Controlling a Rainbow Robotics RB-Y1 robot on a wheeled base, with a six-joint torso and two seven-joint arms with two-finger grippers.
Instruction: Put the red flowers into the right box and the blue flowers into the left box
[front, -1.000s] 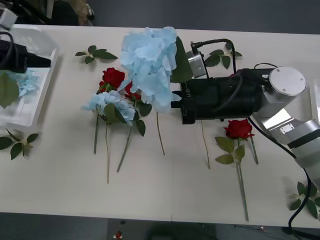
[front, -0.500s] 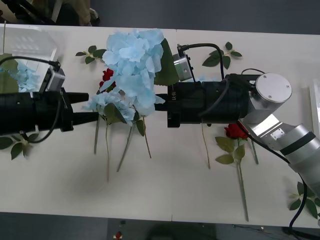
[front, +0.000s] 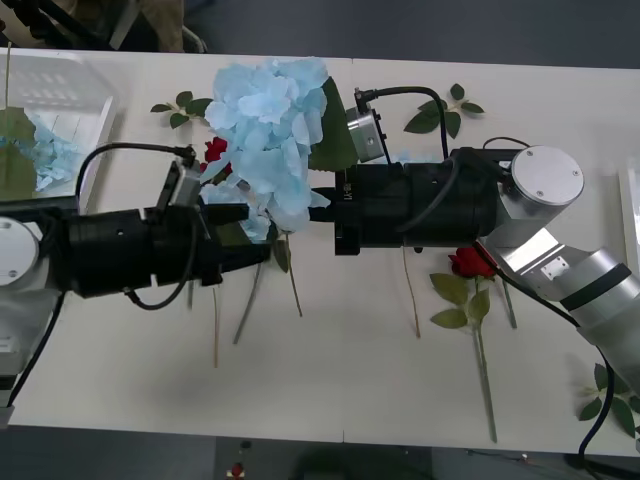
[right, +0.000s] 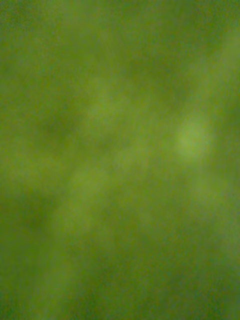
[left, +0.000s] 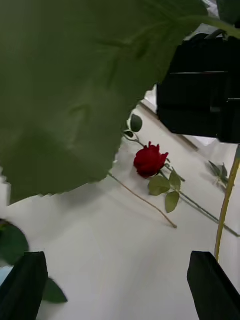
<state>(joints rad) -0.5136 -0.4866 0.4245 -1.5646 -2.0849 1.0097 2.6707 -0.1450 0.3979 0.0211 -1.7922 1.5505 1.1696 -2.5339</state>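
The blue flowers: one large cluster (front: 268, 125) hangs above the middle of the tabletop (front: 350, 390), carried at the tip of the right gripper (front: 325, 200). The fingers themselves are barely seen behind petals and leaf, but they are shut; the right wrist view gives nothing but blurred green. The left gripper (front: 262, 250) points at the cluster's stem (front: 292, 280) from the opposite side, and its fingers (left: 27, 290) stand wide apart in the left wrist view, with a big leaf (left: 75, 85) close over the lens.

Judged risks:
- The leaf covers much of the left camera's field — a closing move may miss the thin stem.
- If the right gripper lets go before the left has the stem, the cluster drops onto the flowers lying beneath.
- The two black wrists face each other near the stem; contact is possible.

Nearest the robot, a red rose (front: 477, 258) lies on its long stem. Under the grippers lie another blue cluster (front: 225, 205) and a red rose (front: 214, 150), partly hidden. Farther off, loose leaf sprigs (front: 190, 106) lie scattered, and the left box (front: 95, 120) at the far left already holds a blue cluster (front: 52, 155).
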